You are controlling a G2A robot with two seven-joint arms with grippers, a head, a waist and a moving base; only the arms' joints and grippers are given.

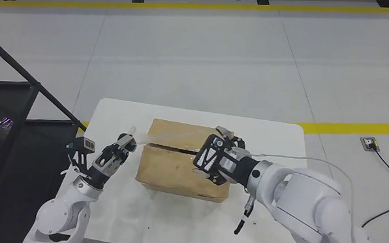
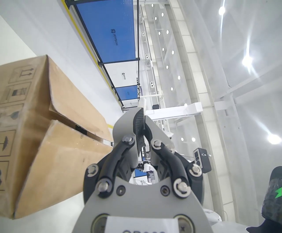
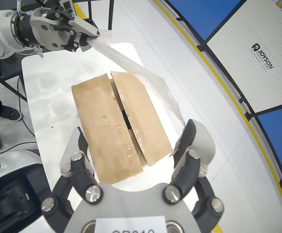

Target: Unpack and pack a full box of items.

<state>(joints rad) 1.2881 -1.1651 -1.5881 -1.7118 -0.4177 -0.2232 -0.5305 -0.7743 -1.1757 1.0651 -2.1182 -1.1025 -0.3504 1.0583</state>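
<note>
Left gripper (image 1: pixel 127 142) is seen from the top pinched shut beside one end of the cardboard box (image 1: pixel 183 167) on the white table (image 1: pixel 266 134). The right gripper (image 1: pixel 209 151) is held over the other end.

From the left wrist, the pads are seen pressed together, and anything between them is hidden.

From the right wrist, a clear tape strip (image 3: pixel 132 66) is shown held by the left gripper. The right gripper's fingers are spread wide above the box. What is inside is hidden behind a narrow dark gap between the flaps.

Head camera: above my arms, looking down on the table (image 1: pixel 116 115) from well off. Left wrist camera: low, close beside the box (image 2: pixel 55 154), tilted up at the ceiling (image 2: pixel 220 88). Right wrist camera: over the box, facing down, near. All three share the box.
</note>
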